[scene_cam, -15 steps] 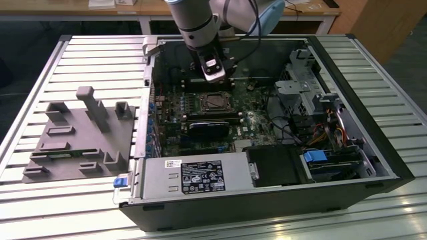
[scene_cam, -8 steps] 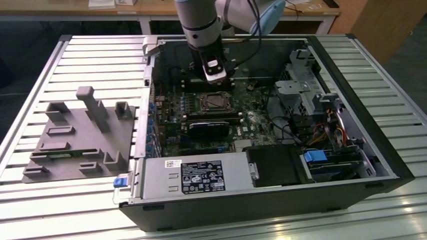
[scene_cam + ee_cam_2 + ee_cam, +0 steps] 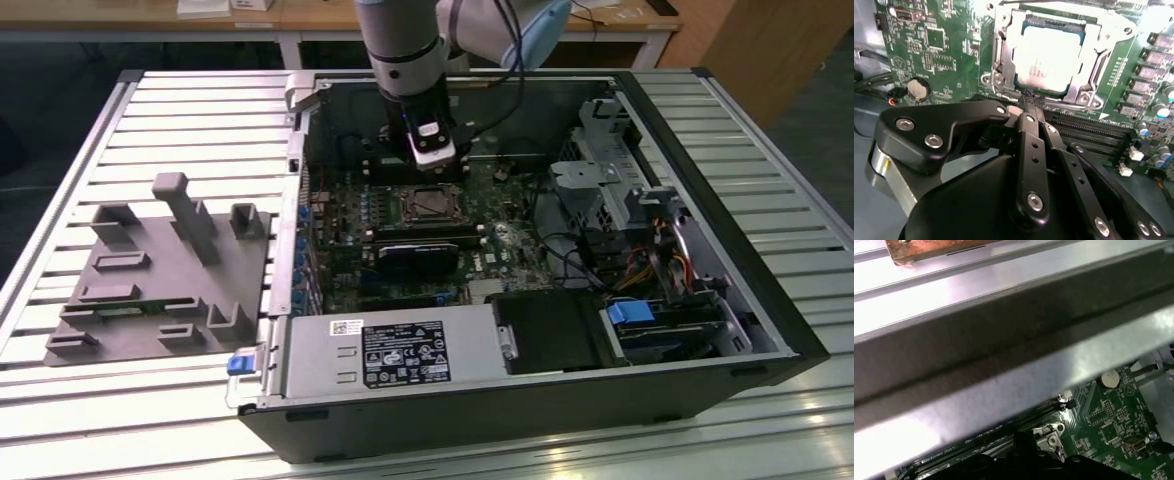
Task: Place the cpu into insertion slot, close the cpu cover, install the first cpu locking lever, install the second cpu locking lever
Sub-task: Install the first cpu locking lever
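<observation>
Where cpu cover [image 3: 1098, 56] frames it, cpu [image 3: 1051, 57] silvery, square

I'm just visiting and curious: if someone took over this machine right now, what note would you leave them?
The end effector looks shut, its tip at the edge of the insertion slot.
The cpu sits in the slot, and the cpu cover lies down over it.
Done: chip placed, cover closed.
Left: the locking levers. Whether either is latched cannot be told.
</observation>
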### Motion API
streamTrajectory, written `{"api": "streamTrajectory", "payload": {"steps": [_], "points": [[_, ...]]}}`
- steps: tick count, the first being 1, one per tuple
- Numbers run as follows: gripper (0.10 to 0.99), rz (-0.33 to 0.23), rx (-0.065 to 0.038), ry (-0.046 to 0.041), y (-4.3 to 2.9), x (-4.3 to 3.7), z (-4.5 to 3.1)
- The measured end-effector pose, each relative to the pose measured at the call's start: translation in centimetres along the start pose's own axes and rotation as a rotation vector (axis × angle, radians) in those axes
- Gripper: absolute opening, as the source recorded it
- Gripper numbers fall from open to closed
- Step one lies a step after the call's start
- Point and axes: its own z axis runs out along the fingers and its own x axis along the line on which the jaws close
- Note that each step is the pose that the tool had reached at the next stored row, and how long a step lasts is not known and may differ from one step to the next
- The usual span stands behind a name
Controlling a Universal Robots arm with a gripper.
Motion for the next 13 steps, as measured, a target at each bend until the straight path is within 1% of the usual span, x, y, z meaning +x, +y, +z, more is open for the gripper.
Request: {"api": "streamTrajectory", "payload": {"steps": [2, 3, 4, 5, 9, 10, 11, 13], "points": [[0.106, 0.000, 0.001, 0.0014, -0.21, -0.11, -0.01], [0.106, 0.000, 0.002, 0.0052, -0.28, -0.19, -0.01], [0.106, 0.001, 0.005, 0.0116, -0.33, -0.29, 0.02], [0.106, 0.002, 0.009, 0.0197, -0.36, -0.38, 0.05], [0.106, 0.005, 0.028, 0.0608, -0.45, -0.79, 0.15], [0.106, 0.006, 0.032, 0.0680, -0.50, -0.87, 0.16], [0.106, 0.006, 0.033, 0.0699, -0.56, -0.92, 0.15], [0.106, 0.006, 0.034, 0.0705, -0.72, -1.00, 0.15]]}}
